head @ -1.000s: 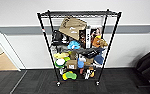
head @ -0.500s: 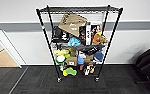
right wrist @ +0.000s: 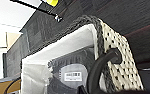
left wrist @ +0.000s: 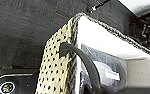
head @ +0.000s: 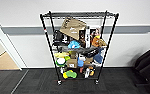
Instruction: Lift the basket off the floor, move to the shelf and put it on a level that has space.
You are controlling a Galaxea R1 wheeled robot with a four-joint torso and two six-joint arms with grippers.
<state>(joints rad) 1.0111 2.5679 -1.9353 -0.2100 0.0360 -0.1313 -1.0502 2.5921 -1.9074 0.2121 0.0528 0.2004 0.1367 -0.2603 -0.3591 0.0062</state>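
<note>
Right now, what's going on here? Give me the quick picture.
The robot faces the shelf, a black wire rack on the dark carpet floor against a white wall. The wrist views show the basket close up above the carpet, with a dark loop handle at each end and a dark item with a white label lying in its lining. The rack's middle and lower tiers are crammed with clutter, while the top level looks bare.

Both wrists sit low, one at each end of the basket [left wrist: 66, 62], close by its loop handles. Grippers' fingers not clear enough to read either way.
</note>
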